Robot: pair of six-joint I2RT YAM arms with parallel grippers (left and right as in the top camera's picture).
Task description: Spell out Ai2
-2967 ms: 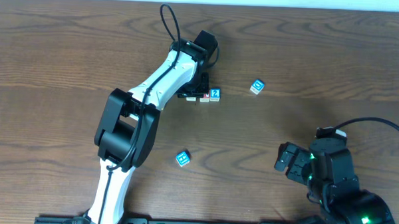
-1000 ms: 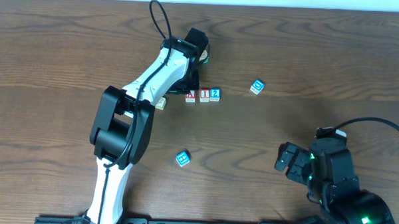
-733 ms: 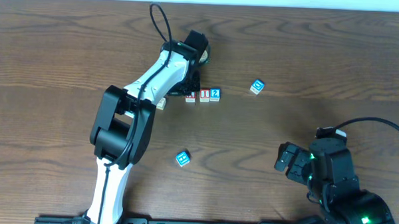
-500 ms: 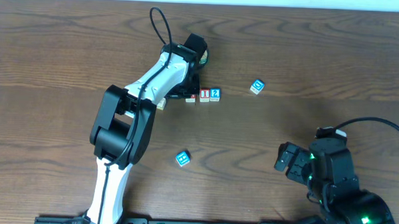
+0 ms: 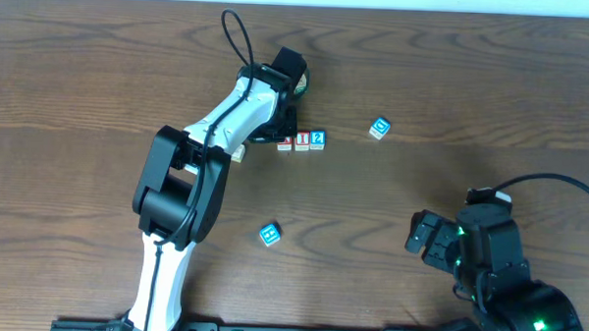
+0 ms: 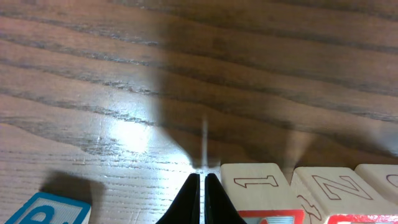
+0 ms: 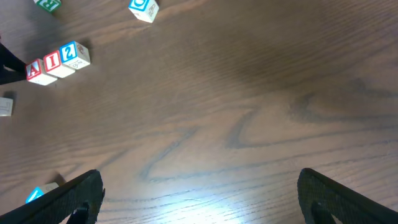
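Note:
Three small blocks stand in a row at mid-table: a red A block [image 5: 285, 144], a red I block [image 5: 302, 140] and a blue 2 block [image 5: 318, 139]. The right wrist view shows them too, reading A [image 7: 35, 70], I [image 7: 54, 61], 2 [image 7: 74, 54]. My left gripper [image 5: 278, 134] is shut and empty, low on the table just left of the A block. In the left wrist view its fingertips [image 6: 200, 182] sit pressed together, with the row's nearest block [image 6: 258, 186] right beside them. My right gripper [image 5: 428, 236] [image 7: 199, 199] is open and empty at the front right.
Spare blocks lie around: a blue one [image 5: 379, 127] right of the row, a blue one [image 5: 269, 233] near the front, a pale one [image 5: 238, 154] by the left arm, and a green-lettered one [image 5: 299, 84] behind the left wrist.
The left gripper drew back to the left off the A block, then edged right again to its left side. The A block now sits just short of the I block. The right arm has not moved.

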